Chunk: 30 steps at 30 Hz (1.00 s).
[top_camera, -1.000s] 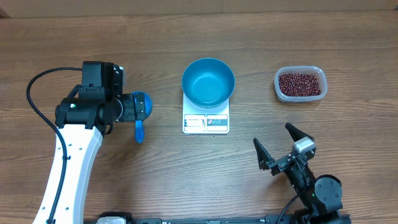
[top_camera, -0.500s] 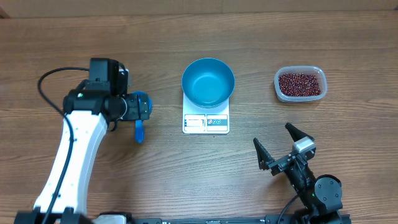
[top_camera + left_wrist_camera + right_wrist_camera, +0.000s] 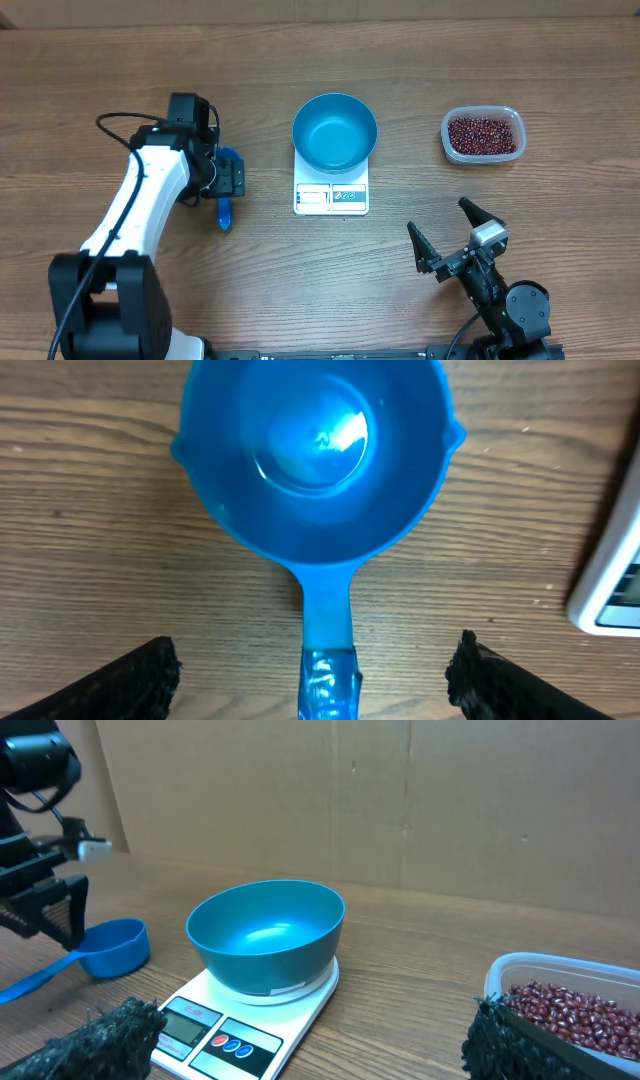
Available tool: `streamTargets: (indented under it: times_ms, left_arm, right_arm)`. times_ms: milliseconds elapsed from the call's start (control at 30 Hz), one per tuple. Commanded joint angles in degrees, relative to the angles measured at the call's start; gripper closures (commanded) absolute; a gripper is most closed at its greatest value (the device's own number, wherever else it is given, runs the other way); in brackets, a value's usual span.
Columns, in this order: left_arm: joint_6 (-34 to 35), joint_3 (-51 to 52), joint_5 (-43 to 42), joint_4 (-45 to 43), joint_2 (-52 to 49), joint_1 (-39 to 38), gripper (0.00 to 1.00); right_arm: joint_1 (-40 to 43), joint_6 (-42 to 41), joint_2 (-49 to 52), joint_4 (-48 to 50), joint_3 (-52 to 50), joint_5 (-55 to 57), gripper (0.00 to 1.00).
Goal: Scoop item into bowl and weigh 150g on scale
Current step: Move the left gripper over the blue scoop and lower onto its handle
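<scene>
While the beans lay heaped in a clear tub at the far right of the table, well apart from everything else, the blue bowl sat at the middle on the far part of the white scale. The scale's display and buttons showed along its near edge. Left of the scale, just beside it, a small blue scoop rested flat on the wood, its cup toward the far side and its handle pointing to the near side. The left gripper hung straight above that scoop. Its jaws were spread wide, one finger on either side of the handle, and neither touched it. The right gripper was at the near right, close to the table edge, high over the wood and facing the scale and tub. Its jaws were as wide apart as could be, with nothing between them.
</scene>
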<state>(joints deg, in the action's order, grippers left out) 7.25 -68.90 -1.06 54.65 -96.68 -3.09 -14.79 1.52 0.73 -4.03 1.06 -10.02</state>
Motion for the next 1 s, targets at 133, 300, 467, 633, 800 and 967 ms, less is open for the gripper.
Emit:
streamTargets:
  times_ms: [133,300,467,633,800,967]
  left_arm:
    - [0.3,4.4,1.7,-5.2,-0.9,-2.6,0.14]
    - [1.8,6.9,1.9,-9.7,-0.9,-2.6,0.16]
    - [2.6,7.4,4.5,-11.7,-0.9,-2.6,0.19]
    - [2.6,7.4,4.6,-12.8,-1.5,-2.6,0.22]
    - [2.6,7.4,4.6,-13.2,-2.7,-2.6,0.24]
    - [3.1,7.4,4.6,-13.6,-3.5,-2.6,0.30]
  right_arm:
    - [-0.3,0.3,-0.5,0.3,-0.6,0.6,0.00]
    - [-0.3,0.3,-0.5,0.3,-0.6,0.6,0.00]
    - [-0.3,0.3,-0.6,0.3,-0.6,0.6,0.00]
    - [-0.3,0.3,-0.6,0.3,-0.6,0.6,0.00]
    - [-0.3,0.3,-0.6,0.3,-0.6,0.6,0.00]
    - [-0.3,0.3,-0.6,0.3,-0.6,0.6,0.00]
